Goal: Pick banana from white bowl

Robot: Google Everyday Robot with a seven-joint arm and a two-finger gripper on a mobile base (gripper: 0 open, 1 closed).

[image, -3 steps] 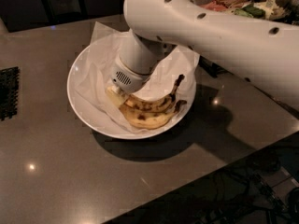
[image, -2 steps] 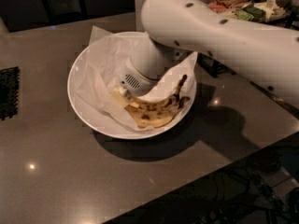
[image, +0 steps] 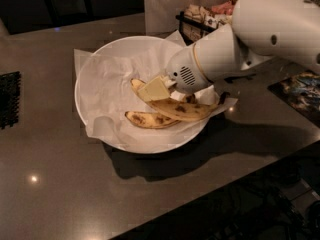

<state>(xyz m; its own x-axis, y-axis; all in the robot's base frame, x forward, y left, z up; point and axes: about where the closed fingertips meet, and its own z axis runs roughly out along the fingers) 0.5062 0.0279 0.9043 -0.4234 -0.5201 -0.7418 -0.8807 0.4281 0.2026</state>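
The gripper (image: 159,90) sits low inside the white bowl (image: 125,43), closed on the spotted banana (image: 186,109), which runs out to either side of it. Just below it, a second yellow piece (image: 150,119) lies on the paper liner (image: 105,84). The grasp looks made, but lifting the banana clear of the bowl is not yet done.

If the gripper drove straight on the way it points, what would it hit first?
Probably the spotted yellow banana right at the gripper, inside the wide white bowl; beyond it, crumpled white paper liner. Depth is unclear.
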